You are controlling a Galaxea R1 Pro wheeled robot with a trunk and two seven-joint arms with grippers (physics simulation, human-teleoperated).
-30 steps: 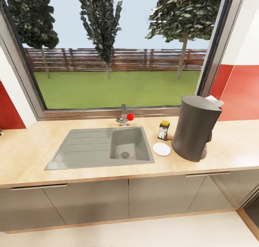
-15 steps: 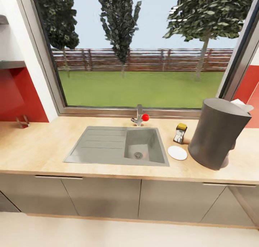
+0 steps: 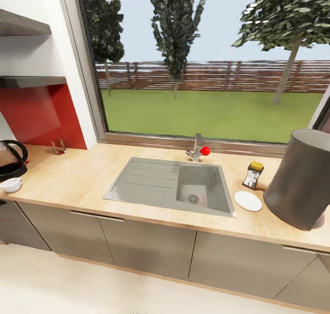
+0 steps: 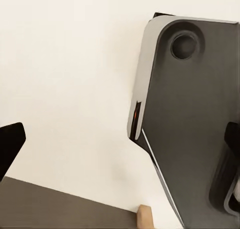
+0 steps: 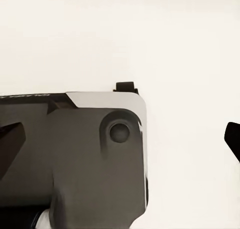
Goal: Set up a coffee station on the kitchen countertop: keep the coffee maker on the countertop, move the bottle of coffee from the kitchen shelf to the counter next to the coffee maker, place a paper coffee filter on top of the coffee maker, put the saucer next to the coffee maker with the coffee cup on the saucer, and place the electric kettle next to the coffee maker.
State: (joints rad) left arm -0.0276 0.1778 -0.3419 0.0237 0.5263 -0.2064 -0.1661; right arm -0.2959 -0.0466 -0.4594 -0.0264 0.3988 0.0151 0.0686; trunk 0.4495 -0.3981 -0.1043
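Centrally, kitchen countertop (image 3: 91,179): long beige wood-look worktop under a wide window, above glossy dark grey cabinet fronts.
Sink (image 3: 169,186): grey inset basin with drainboard, set mid-counter; tap with red knob (image 3: 205,150) at its far edge.
Coffee maker (image 3: 302,186): tall dark grey body at the right end of the counter, cut by the frame edge.
Bottle of coffee (image 3: 252,175): small jar with yellow-orange lid and white-and-black label, upright on the counter just beside the coffee maker, on its sink side.
Saucer (image 3: 248,200): flat white round dish lying bare on the counter, near the front of the bottle and close beside the coffee maker.
Electric kettle (image 3: 10,160): smoky glass body with arched black handle, at the far left end of the counter, partly cropped; well apart from the coffee maker.
Coffee cup (image 3: 12,184): small white cup on the counter just in front of the kettle; well apart from the saucer.
Kitchen shelf (image 3: 27,81): dark slab on the left wall over a red backsplash, with a second slab higher up.
Left gripper (image 4: 120,149): dark fingertips at opposite edges of the left wrist view, spread wide, nothing between them; pale floor and grey robot base beyond.
Right gripper (image 5: 125,139): dark fingertips at opposite edges of the right wrist view, spread wide, nothing held; same pale floor and grey base beyond.
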